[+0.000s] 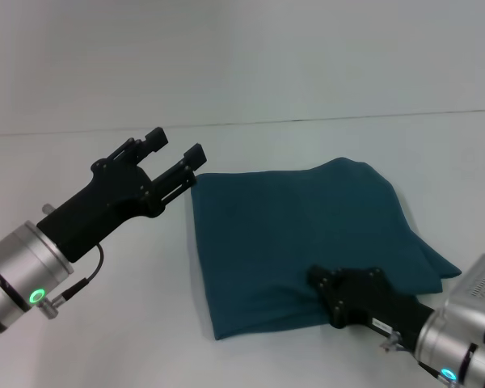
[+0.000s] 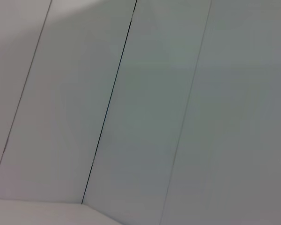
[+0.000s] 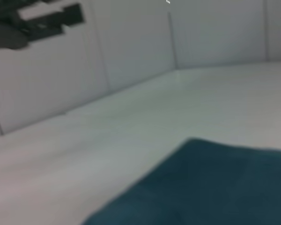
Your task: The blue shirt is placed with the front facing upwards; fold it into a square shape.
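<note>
Head view: the blue shirt (image 1: 295, 242) lies on the white counter (image 1: 81, 339) folded into a rough square, the left pincer (image 1: 180, 157) raised with fingers spread just off the shirt's far left corner, and the right pincer (image 1: 322, 284) low on the shirt's near edge, its fingers shut. Left wrist view: only bare wall panels appear. Right wrist view: the shirt (image 3: 215, 187) shows as soft, limp, light cloth, best pinched at an edge or corner.
</note>
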